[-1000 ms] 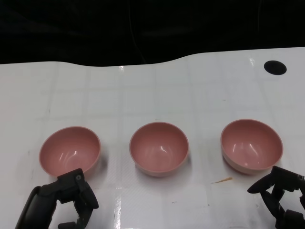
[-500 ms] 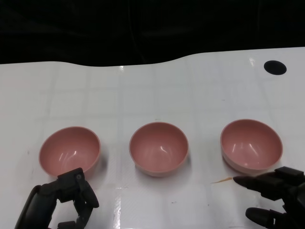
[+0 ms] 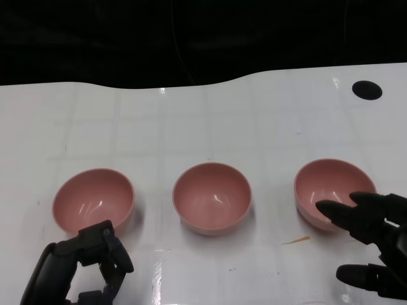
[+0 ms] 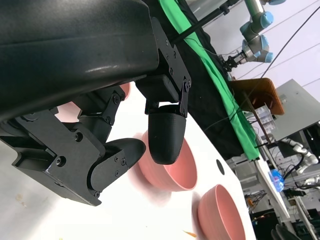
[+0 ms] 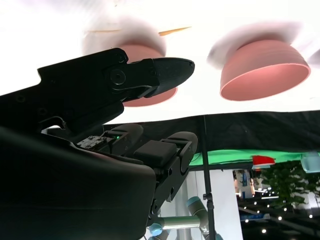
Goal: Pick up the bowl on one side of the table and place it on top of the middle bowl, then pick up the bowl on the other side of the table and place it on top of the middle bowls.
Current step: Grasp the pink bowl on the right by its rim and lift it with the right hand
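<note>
Your white table carries three pink bowls in a row, well apart from one another, all upright and none stacked. Along the table's far edge you have black cloth, and a black round mark sits near its far right corner.

What has changed over the last second is on the right. Your right hand has come forward from the lower right corner: a second ago its fingers were below and beside the right bowl, half a second ago one fingertip reached level with the yellowish sliver on the table, and now the upper fingers overlap the bowl's near rim while a lower finger stays back near the picture's bottom edge. The fingers are spread wide and hold nothing. You cannot tell from the head view whether they touch the rim; in the right wrist view the upper finger lies across the front of that bowl.

The left bowl and middle bowl have not moved. Your left hand has barely shifted; it sits just near of the left bowl, fingers loosely curled and apart, gripping nothing.
</note>
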You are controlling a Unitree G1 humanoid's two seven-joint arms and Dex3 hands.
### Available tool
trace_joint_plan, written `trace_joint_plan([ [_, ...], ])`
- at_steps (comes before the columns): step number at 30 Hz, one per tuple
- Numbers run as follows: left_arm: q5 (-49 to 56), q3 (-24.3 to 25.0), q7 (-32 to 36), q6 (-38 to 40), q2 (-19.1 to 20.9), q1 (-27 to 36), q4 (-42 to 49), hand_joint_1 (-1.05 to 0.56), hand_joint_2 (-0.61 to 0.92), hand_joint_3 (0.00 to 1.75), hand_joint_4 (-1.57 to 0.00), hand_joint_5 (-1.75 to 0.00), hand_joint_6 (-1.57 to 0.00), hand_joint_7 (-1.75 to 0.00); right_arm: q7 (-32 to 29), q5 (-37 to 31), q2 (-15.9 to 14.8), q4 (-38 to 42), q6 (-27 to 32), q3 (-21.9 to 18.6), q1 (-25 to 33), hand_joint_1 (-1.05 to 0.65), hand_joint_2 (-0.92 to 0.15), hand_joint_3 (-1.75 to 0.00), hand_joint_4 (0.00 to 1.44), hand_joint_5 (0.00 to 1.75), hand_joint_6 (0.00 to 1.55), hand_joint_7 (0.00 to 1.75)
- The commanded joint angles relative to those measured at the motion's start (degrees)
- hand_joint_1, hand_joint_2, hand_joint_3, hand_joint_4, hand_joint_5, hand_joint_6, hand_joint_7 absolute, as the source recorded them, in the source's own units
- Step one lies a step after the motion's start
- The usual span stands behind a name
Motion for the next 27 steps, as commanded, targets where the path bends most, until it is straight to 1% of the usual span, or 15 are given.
trace_joint_plan([
  [1,0.3,0.3,0.6,0.1,0.7,0.0,0.4,-0.08,0.53,1.12,-0.84,-1.71,-0.77,-1.46,4.2,-1.4,-2.3,-2.0,3.9,0.1,-2.2,-0.9,-0.92,-0.18,0.4,0.0,0.39,0.0],
  [3,0.3,0.3,0.5,-0.2,0.7,-0.1,0.5,-0.08,0.53,1.13,-0.84,-1.71,-0.77,-1.46,7.3,-0.5,-2.8,-2.6,5.9,0.5,-3.4,-0.89,-0.92,-0.17,0.39,0.0,0.39,0.0],
  [5,0.1,0.2,0.4,-0.4,0.7,-0.1,0.5,-0.08,0.53,1.13,-0.83,-1.71,-0.77,-1.45,11.1,1.6,-3.1,-2.5,7.9,1.1,-5.3,-0.87,-0.92,-0.11,0.38,0.0,0.4,0.0],
  [8,0.6,0.3,0.8,-0.4,0.7,0.0,0.2,-0.09,0.53,1.13,-0.83,-1.71,-0.77,-1.45,13.4,2.3,-3.6,-1.7,9.4,2.1,-7.1,-0.86,-0.92,-0.06,0.39,0.0,0.41,0.01],
  [18,1.7,0.2,1.1,-0.1,0.6,0.5,-0.7,-0.09,0.51,1.16,-0.83,-1.71,-0.76,-1.45,13.3,1.5,-4.5,5.8,10.1,6.6,-11.5,-0.87,-0.92,-0.07,0.4,0.0,0.41,0.0],
  [27,1.4,0.2,1.2,0.6,0.6,0.5,-1.2,-0.09,0.5,1.17,-0.84,-1.69,-0.77,-1.45,8.7,-0.1,-4.1,14.4,9.7,11.4,-15.3,-0.86,-0.92,-0.08,0.43,0.02,0.42,0.01],
])
